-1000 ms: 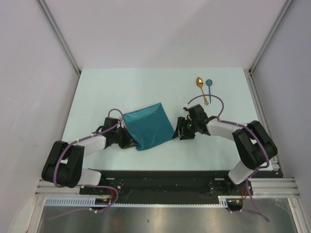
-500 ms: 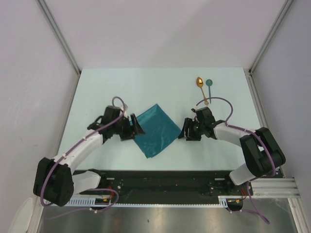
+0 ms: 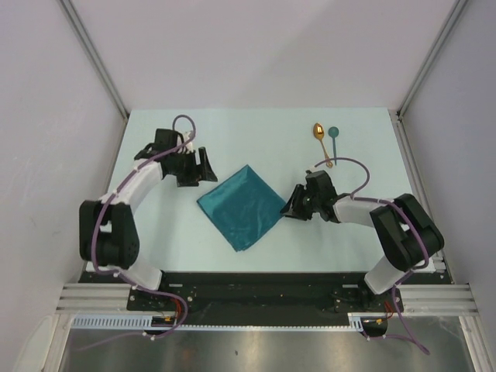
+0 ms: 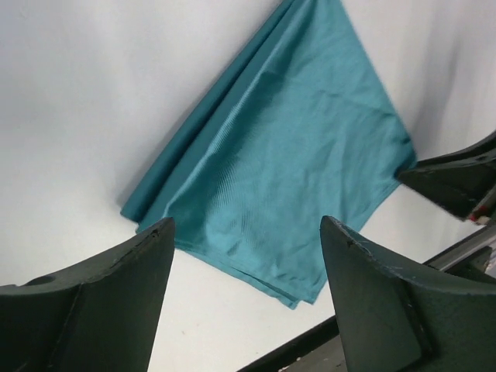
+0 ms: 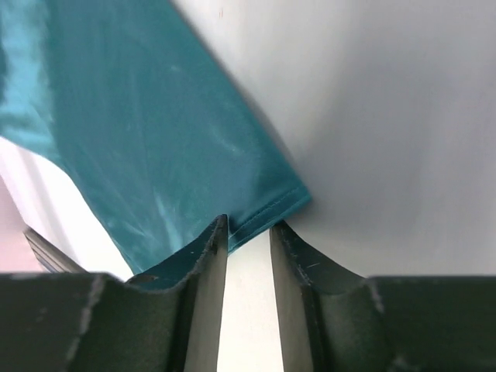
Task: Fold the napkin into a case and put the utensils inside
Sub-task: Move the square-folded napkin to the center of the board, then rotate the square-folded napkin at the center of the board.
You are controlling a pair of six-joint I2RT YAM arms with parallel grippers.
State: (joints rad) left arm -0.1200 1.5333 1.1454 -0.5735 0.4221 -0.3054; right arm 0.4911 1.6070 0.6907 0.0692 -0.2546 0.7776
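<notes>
L tool point(image 3: 208, 167) wide, off napkin point(image 3: 242, 205); R tool point(image 3: 292, 208) maybe pinching corner.

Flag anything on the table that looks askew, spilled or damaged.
The napkin lies folded but turned diamond-wise, corners pointing at the edges of the table, and its layers sit slightly offset along one side. The gold spoon and teal spoon lie neatly side by side, far right. Nothing looks spilled or damaged.
</notes>
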